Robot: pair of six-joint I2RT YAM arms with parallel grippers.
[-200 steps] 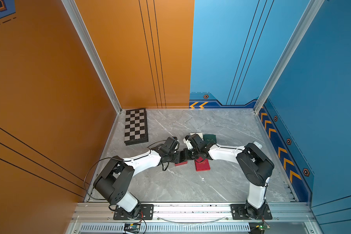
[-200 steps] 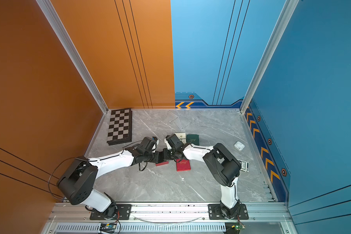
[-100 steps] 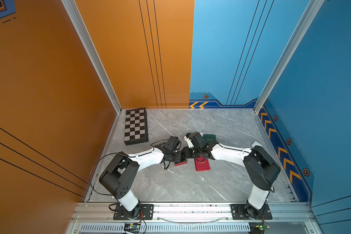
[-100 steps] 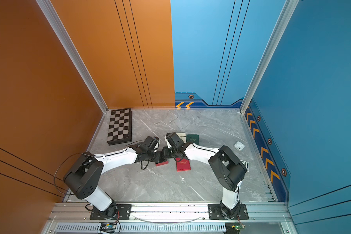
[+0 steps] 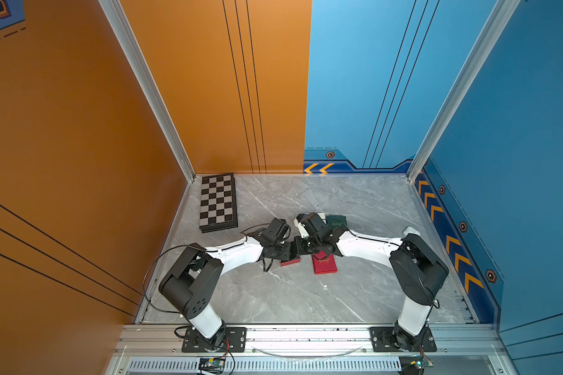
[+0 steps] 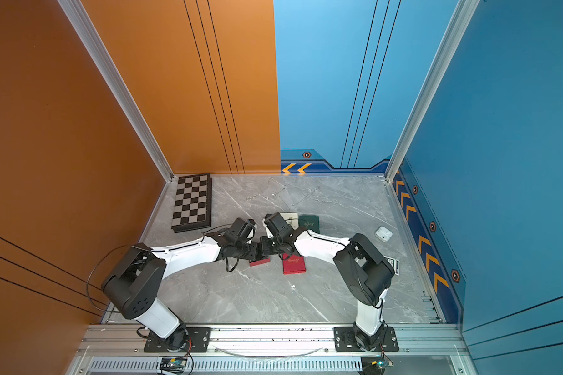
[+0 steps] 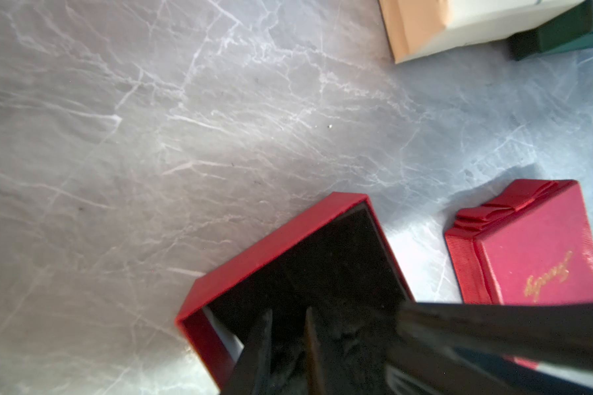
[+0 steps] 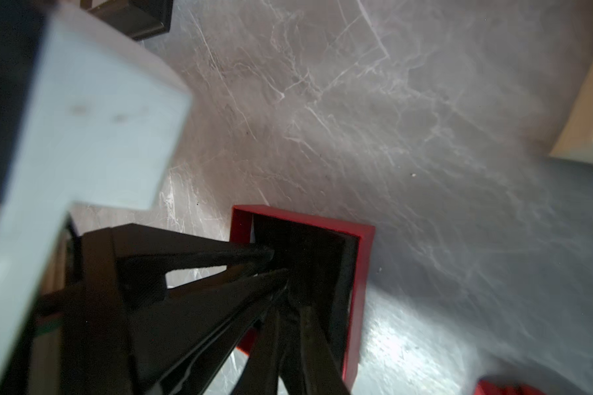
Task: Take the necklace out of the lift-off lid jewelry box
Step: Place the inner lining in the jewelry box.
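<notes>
Your right gripper has just spread and closed again inside the open red box. Its tips now sit nearly pressed together, likely a fresh try at the necklace. The box's black lining shows no chain, so you cannot tell where the necklace lies. Your left gripper reaches in from the box's left side with its fingers narrowly apart, and whether it pinches the wall is unclear. The red lid lies just right of the box.
</notes>
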